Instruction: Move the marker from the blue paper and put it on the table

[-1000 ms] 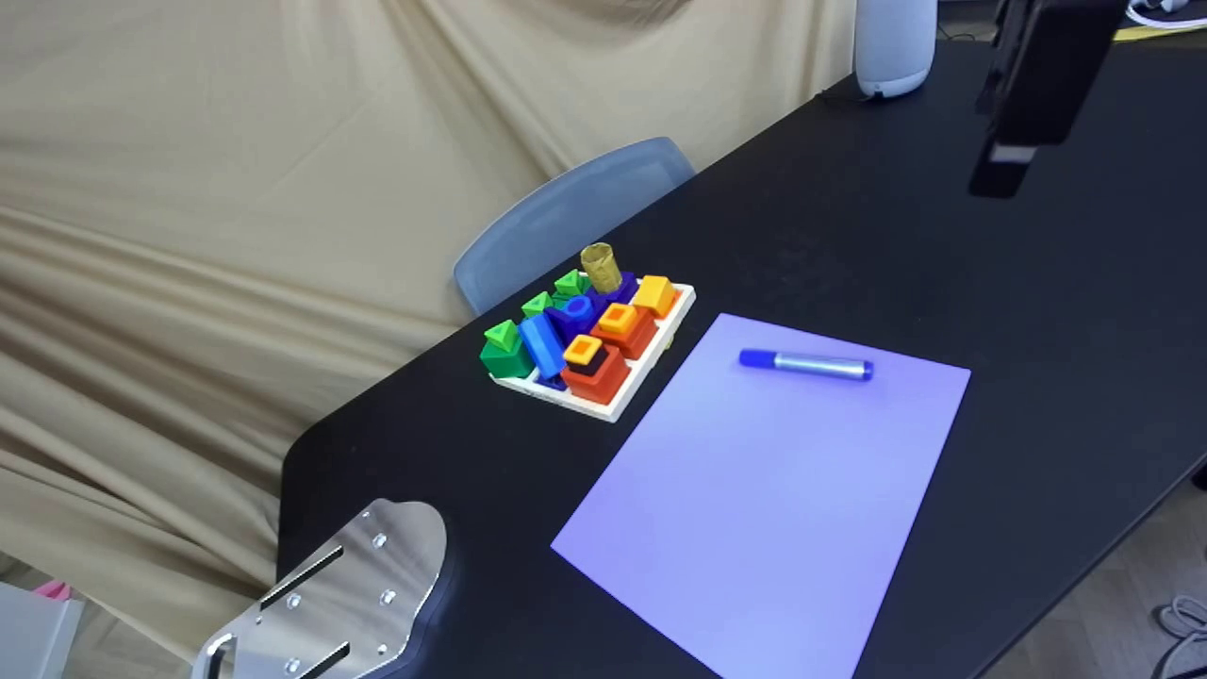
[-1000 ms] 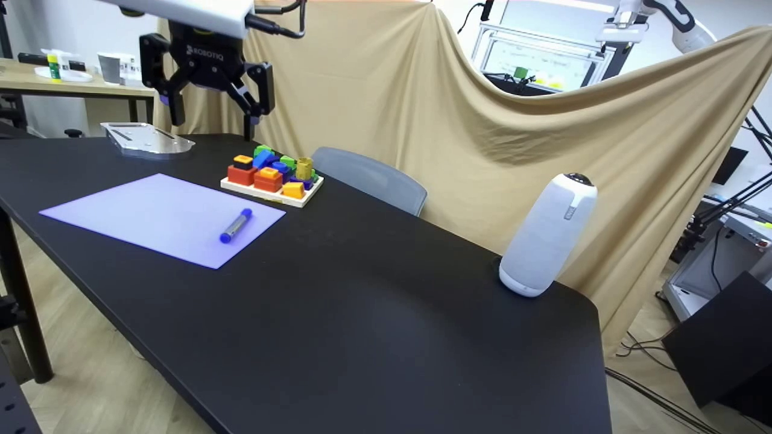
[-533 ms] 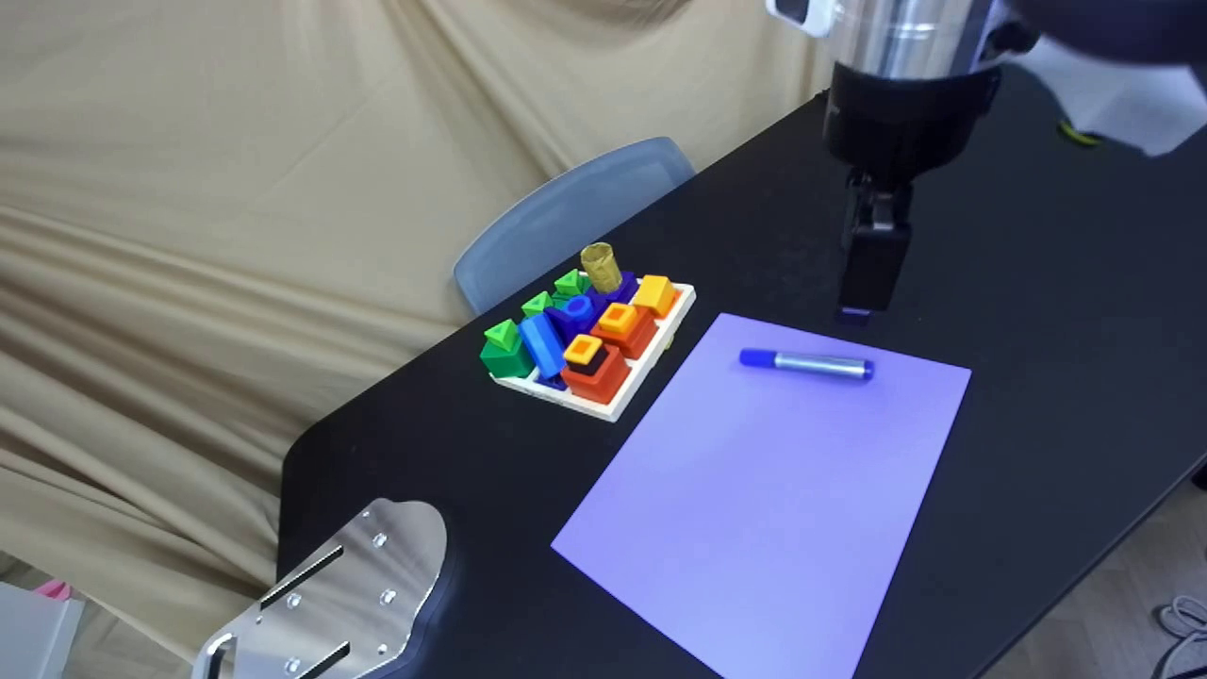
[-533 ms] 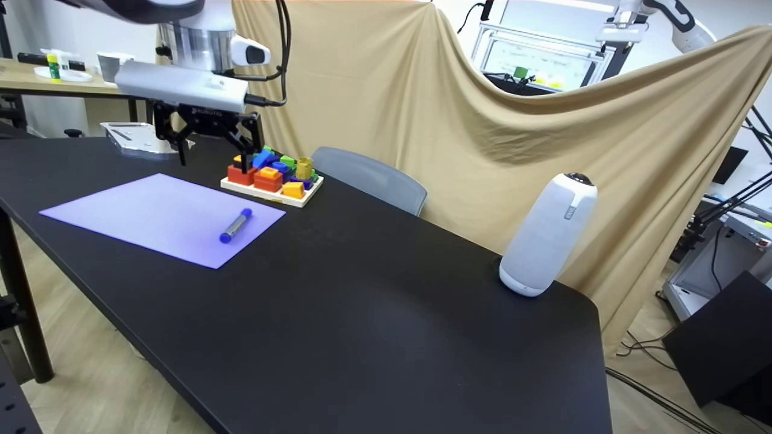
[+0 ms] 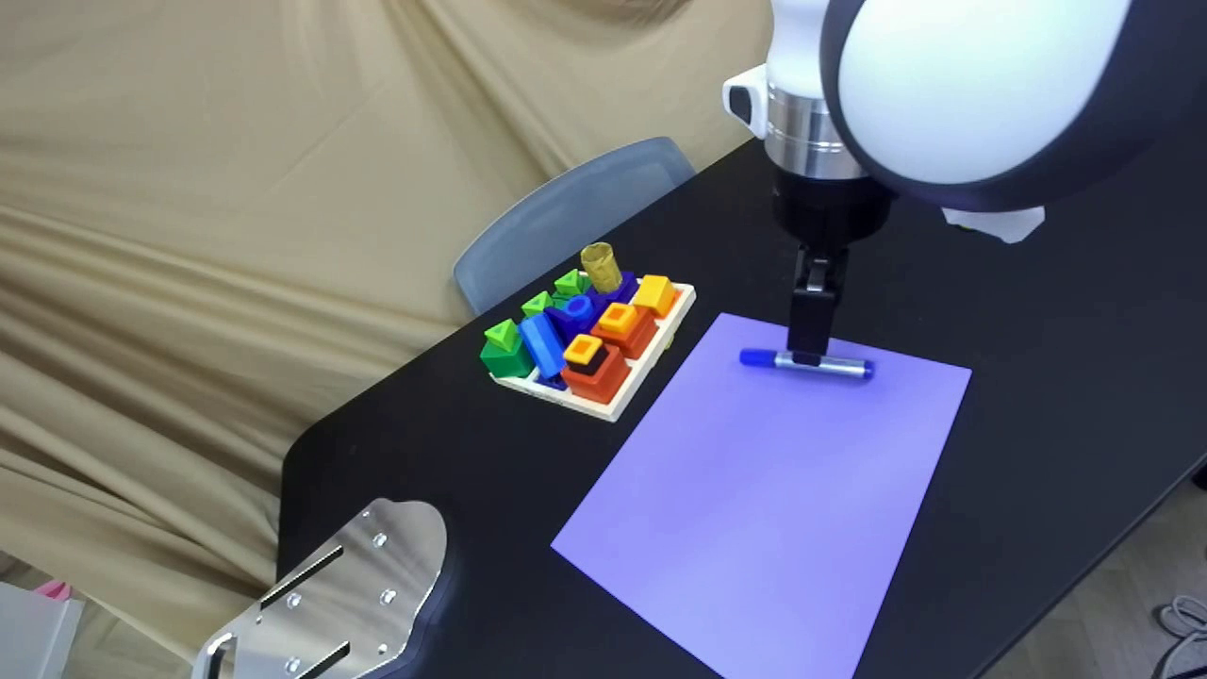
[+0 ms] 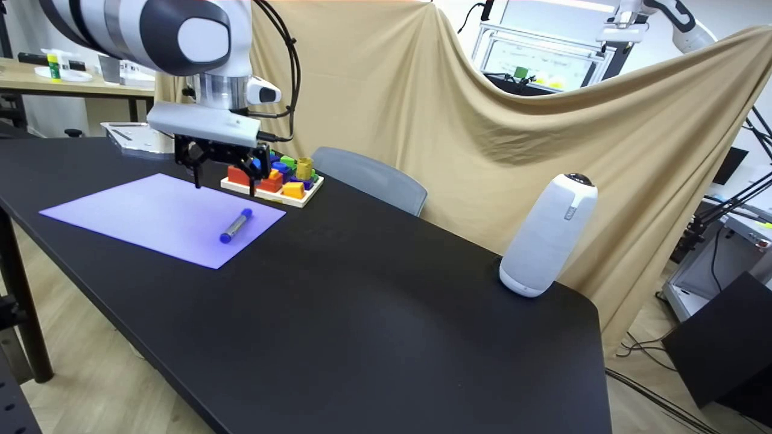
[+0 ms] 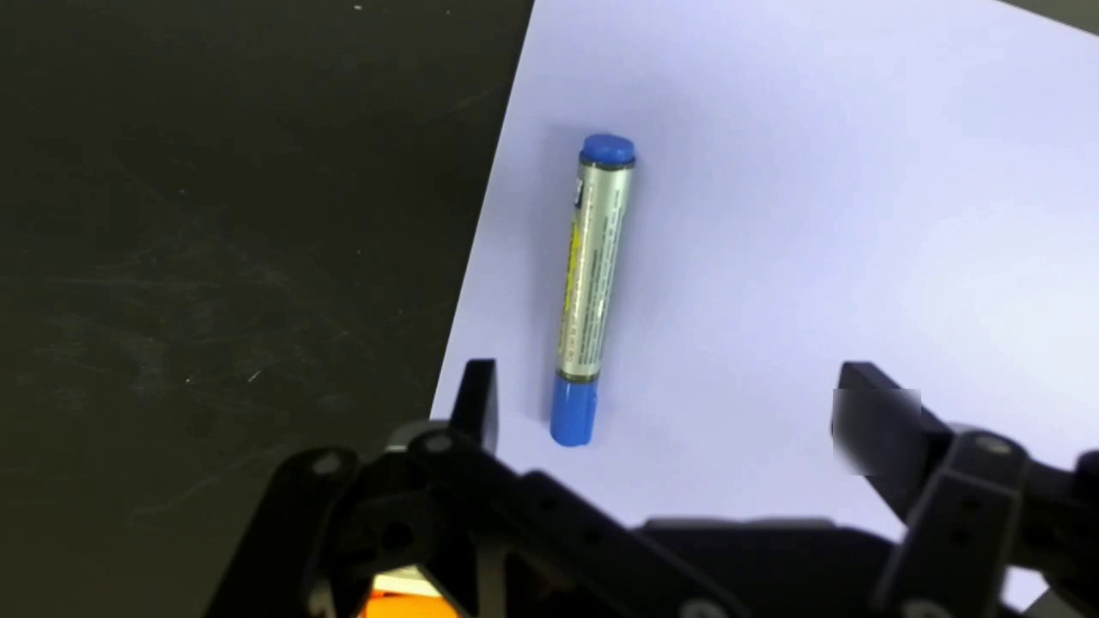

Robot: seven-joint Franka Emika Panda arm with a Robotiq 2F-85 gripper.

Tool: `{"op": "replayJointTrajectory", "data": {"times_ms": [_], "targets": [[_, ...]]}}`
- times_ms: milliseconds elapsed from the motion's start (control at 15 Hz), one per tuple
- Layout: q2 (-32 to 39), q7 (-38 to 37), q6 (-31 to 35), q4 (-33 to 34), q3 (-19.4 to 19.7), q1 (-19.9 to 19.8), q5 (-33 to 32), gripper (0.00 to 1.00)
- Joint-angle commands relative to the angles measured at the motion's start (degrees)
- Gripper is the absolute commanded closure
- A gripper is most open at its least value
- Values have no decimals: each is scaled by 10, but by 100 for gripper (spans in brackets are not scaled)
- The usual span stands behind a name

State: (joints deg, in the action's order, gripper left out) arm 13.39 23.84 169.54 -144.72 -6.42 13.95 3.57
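Note:
The marker has a silver body and blue ends and lies flat on the blue paper, near one short edge. It also shows in an exterior view and in the wrist view. My gripper is open and empty, above the paper near the marker. In an exterior view its fingertip overlaps the marker's middle. In the wrist view the gripper has the marker's blue cap between its fingers, closer to the left finger; the body points away. The black table lies around the paper.
A white tray of coloured blocks stands beside the paper, close behind the gripper. A metal plate lies at the table's end. A tall white speaker-like device stands at the far corner. A grey chair stands at the table's edge.
The arm has come down over the paper toward the marker, and the gripper is now much lower. Its fingers stay open. The marker and paper have not moved.

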Motion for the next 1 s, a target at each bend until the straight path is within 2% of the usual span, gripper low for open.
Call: {"op": "replayJointTrajectory", "data": {"times_ms": [0,333,467,733,800,867,933], "targets": [[16,-63,0,12,0,-15,-67,0],[78,-196,-4,64,68,36,-168,0],[104,-227,-10,87,82,54,-182,0],[145,-254,-22,124,86,79,-177,0],[153,-256,-23,131,84,82,-174,25],[159,-257,-23,137,81,84,-172,26],[165,-261,-22,141,81,86,-169,33]]}}
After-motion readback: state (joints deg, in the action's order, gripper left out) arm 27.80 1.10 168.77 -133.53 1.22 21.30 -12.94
